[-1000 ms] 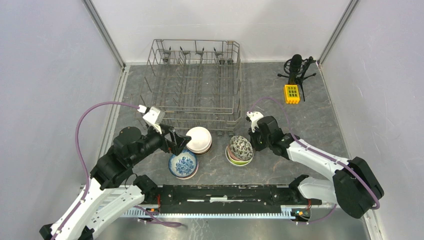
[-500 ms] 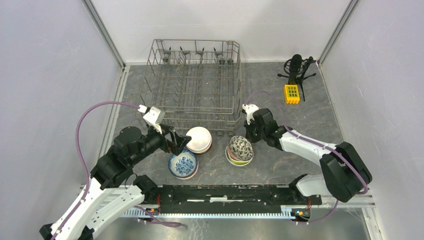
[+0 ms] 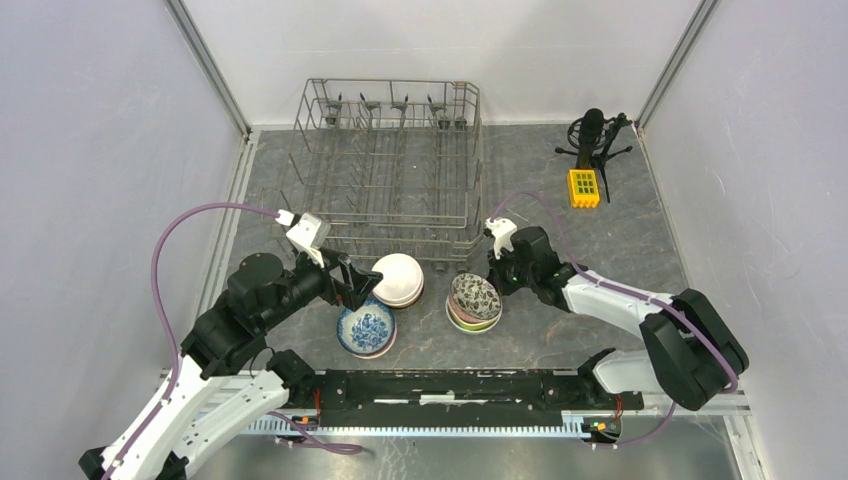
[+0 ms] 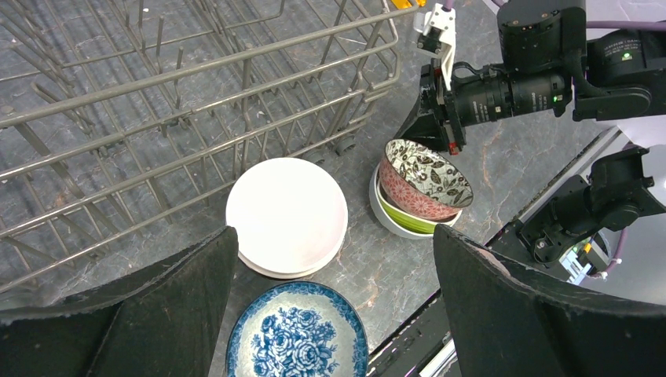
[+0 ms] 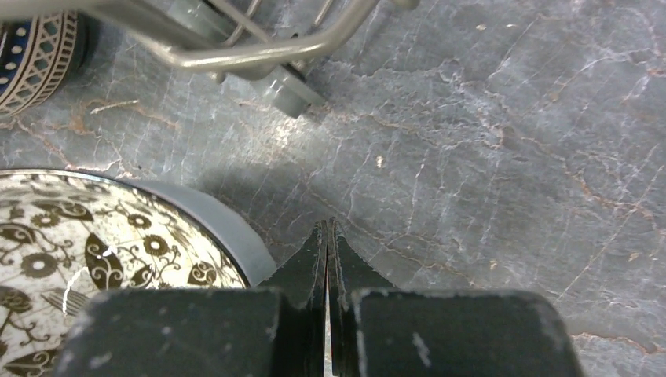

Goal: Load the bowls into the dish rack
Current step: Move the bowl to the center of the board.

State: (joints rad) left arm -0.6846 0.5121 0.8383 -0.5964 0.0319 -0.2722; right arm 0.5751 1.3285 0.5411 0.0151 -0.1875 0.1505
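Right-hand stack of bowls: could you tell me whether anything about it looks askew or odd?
Yes: its top bowl, the black-and-white floral one, sits tilted rather than nested level in the green bowl beneath. The right gripper, shut, is beside them, holding nothing.

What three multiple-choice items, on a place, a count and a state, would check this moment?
1. Where is the blue-and-white floral ceramic bowl?
A) in the rack
B) on the grey stone table, nearer the arm bases than the white bowl stack
C) stacked under the white bowls

2. How many bowls sit in the grey wire dish rack?
A) none
B) two
C) four

3. The right gripper is:
A) wide open
B) shut on a bowl rim
C) shut on nothing

Key: 1B, the top view shows it on the table before the white stack; 2A, only bare tines show; 3C, the wrist view shows fingers pressed together, nothing between.
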